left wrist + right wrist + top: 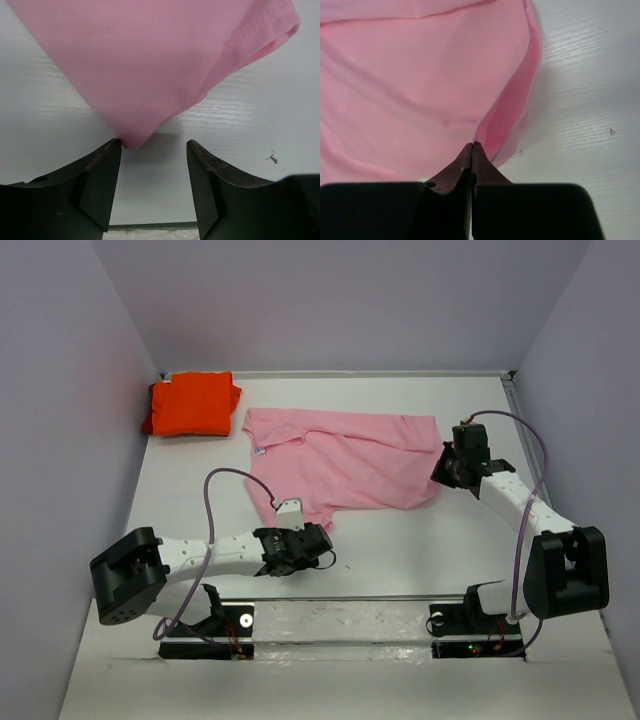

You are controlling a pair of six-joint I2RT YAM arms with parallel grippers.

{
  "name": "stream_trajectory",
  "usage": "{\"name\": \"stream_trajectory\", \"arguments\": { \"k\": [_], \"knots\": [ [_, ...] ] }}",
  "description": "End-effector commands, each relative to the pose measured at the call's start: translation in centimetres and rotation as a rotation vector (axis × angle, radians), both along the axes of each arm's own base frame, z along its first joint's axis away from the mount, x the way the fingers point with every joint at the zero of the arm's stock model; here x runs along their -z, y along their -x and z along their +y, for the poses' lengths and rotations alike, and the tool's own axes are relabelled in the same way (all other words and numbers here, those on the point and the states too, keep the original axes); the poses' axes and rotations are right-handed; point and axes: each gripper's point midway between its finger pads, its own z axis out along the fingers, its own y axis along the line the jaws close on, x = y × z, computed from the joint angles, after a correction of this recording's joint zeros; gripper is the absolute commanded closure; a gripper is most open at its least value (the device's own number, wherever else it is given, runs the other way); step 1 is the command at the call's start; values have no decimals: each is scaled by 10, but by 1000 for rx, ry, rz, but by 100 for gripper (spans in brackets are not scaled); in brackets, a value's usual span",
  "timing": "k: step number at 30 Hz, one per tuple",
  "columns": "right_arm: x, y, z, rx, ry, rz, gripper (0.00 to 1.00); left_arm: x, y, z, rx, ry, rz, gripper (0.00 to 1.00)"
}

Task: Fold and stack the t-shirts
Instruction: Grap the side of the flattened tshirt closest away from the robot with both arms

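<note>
The pink t-shirt [340, 465] lies spread out and rumpled across the middle of the white counter [400, 560]. The orange t-shirt [192, 405] sits folded in the far left corner, just apart from it. The left hand [154, 145] is low over the counter at the pink shirt's near corner with its fingers [100, 185] parted and nothing held; the corner's tip lies just ahead of the gap, against one fingertip. The right hand [471, 145] is closed tight at the shirt's right edge, where the cloth folds up; whether it pinches any cloth I cannot tell.
</note>
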Motion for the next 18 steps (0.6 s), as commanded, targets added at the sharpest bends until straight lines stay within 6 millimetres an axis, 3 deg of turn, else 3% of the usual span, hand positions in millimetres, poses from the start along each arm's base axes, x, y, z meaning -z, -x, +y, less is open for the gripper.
{"name": "stream_trajectory", "arguments": {
  "k": [1, 7, 12, 13, 15, 16, 18],
  "knots": [
    [-9, -5, 6, -31, -6, -53, 100, 3, -8, -2, 4, -35, -36, 35],
    [-6, -4, 7, -37, -6, -48, 100, 17, -4, 10, -3, -111, -13, 37],
    [-2, -3, 8, -43, -12, -42, 100, 6, -6, 28, -51, -132, -49, 45],
    [-2, -3, 9, -47, -16, -42, 100, 5, -6, 30, -57, -132, -52, 55],
    [-1, -3, 9, -47, -16, -40, 100, 2, -6, 34, -68, -119, -62, 63],
    [0, -3, 9, -47, -16, -39, 100, 5, -4, 37, -73, -116, -56, 78],
    [0, -3, 10, -48, -17, -39, 100, 4, -3, 37, -76, -102, -56, 91]
  ]
}}
